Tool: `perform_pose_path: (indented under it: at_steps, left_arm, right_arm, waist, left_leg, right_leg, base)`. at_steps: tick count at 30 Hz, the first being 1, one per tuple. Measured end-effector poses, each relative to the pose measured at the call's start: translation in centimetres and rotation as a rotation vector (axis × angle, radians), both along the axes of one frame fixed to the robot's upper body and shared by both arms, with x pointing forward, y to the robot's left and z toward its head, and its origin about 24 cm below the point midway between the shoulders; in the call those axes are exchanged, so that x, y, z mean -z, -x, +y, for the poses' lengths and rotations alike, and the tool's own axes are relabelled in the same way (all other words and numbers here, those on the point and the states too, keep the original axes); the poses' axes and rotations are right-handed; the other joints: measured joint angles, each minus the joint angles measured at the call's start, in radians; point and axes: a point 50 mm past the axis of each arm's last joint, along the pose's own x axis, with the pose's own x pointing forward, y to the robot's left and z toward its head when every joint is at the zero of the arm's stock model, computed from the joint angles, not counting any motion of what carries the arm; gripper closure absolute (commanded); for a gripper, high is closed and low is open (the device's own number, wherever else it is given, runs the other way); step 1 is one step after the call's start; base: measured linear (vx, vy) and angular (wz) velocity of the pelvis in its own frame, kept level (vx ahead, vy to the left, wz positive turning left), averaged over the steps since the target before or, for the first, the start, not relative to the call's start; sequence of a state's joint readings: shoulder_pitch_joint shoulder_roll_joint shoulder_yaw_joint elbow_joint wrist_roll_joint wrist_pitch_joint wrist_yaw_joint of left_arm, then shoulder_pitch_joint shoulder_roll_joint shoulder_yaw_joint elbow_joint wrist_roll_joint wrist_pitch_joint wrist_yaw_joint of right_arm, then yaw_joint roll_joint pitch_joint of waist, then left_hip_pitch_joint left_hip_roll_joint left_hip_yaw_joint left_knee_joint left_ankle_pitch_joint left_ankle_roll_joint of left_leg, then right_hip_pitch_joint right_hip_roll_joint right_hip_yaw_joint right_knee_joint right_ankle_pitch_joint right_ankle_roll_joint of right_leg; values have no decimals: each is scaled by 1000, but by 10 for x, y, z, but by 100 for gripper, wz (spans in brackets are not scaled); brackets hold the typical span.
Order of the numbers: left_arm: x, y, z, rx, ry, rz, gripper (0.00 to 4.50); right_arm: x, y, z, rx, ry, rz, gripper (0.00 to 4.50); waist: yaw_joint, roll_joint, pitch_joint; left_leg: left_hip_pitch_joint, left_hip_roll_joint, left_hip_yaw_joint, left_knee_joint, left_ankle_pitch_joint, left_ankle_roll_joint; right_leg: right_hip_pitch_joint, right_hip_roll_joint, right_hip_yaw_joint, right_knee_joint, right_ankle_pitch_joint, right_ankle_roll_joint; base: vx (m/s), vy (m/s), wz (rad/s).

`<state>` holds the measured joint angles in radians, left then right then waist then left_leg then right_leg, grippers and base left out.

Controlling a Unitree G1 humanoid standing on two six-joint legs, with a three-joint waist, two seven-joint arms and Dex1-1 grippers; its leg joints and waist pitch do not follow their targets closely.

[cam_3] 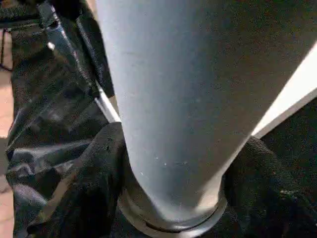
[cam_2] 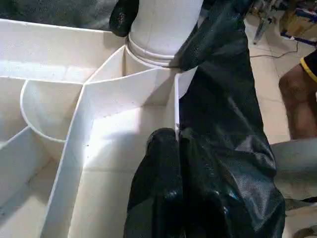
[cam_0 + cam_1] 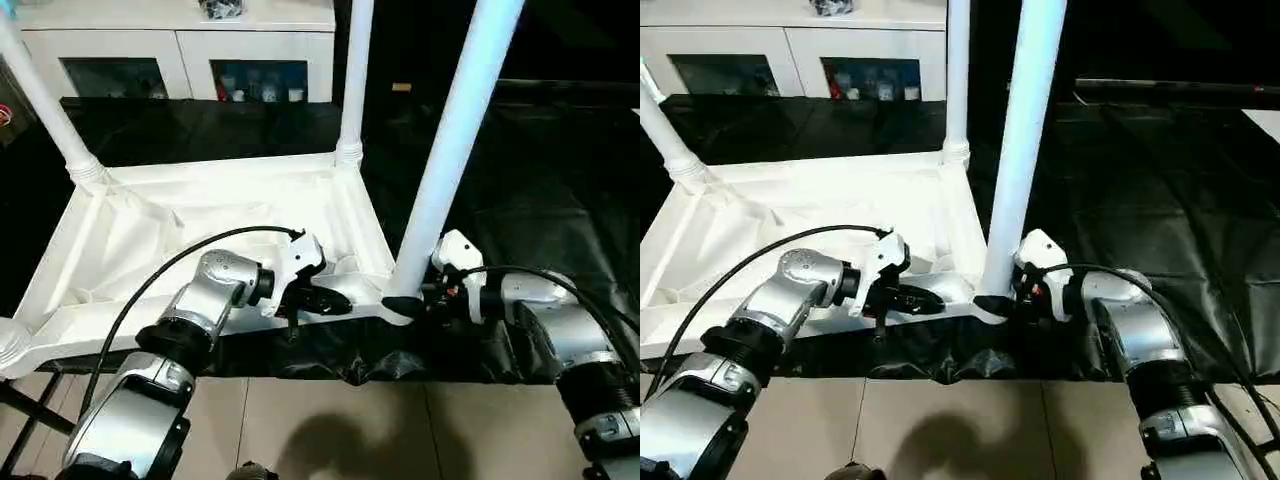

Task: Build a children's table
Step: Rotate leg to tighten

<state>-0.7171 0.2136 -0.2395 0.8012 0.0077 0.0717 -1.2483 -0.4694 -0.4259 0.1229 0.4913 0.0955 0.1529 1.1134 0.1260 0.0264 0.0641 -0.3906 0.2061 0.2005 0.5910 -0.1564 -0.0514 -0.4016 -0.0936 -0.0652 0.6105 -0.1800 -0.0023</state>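
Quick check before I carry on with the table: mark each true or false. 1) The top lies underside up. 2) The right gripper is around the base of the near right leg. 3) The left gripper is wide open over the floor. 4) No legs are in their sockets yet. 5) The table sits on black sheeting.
1) True: the top shows its ribs.
2) True: the right gripper has a finger on each side of the leg at its base.
3) False: the left gripper is shut on the top's near rim.
4) False: three legs stand in corner sockets.
5) True: black sheeting lies under it.
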Motion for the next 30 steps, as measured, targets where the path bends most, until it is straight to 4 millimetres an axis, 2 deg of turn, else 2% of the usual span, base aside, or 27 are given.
perform_pose_path:
  at_steps: [3,9,15,17,18,21,22,25,30]
  left_arm:
    - [1,-3,-3,-66,-7,-27,450]
    - [2,-12,-18,-264,-5,-64,450]
    - [2,-17,-36,-380,0,-81,450]
    - [1,-17,-37,-386,-2,-89,450]
    - [1,-17,-37,-385,-2,-92,450]
    - [0,-18,-37,-381,-2,-99,450]
    - [0,-18,-37,-379,-2,-101,450]
    - [0,-17,-34,-362,-8,-106,450]
    - [0,-13,-28,-277,-1,-89,450]
  right_arm:
    - [6,-5,4,123,-32,-7,190]
    - [13,-28,22,460,-105,-33,190]
    - [13,-43,38,701,-130,-54,190]
    - [12,-44,41,723,-134,-62,190]
    - [12,-44,41,727,-140,-65,134]
    - [11,-44,42,727,-162,-64,134]
    - [11,-44,43,728,-168,-61,111]
    - [11,-42,43,707,-177,-61,89]
    - [10,-36,36,593,-167,-74,89]
  waist:
    - [-7,-3,-1]
    - [-42,-6,0]
    - [-57,-5,0]
    - [-57,-5,0]
    - [-56,-5,0]
    - [-57,-5,0]
    - [-57,-5,0]
    - [-58,-5,0]
    - [-54,-4,0]
  left_leg:
    - [2,0,0,0,0,0]
    - [3,0,0,0,0,0]
    - [3,0,-1,-2,0,0]
    - [3,0,-1,-2,0,0]
    - [3,0,-1,-2,0,0]
    - [3,-1,-1,-4,0,0]
    - [3,-1,-1,-4,0,0]
    - [3,0,-1,-4,0,0]
    - [3,0,-1,-4,0,0]
  right_leg:
    - [2,0,0,1,0,0]
    - [1,0,1,-1,-2,4]
    - [-1,0,0,0,2,-2]
    - [-1,1,0,0,2,-2]
    - [-1,1,0,-1,1,-1]
    - [-1,1,0,-2,1,-1]
    - [-1,1,0,-2,1,-1]
    - [-1,1,0,-1,1,-1]
    - [-1,1,0,-2,1,-1]
  base:
    - [0,0,0]
    - [0,0,0]
    - [0,0,0]
    - [0,0,0]
    - [0,0,0]
    - [0,0,0]
    - [0,0,0]
    - [0,0,0]
    - [0,0,0]
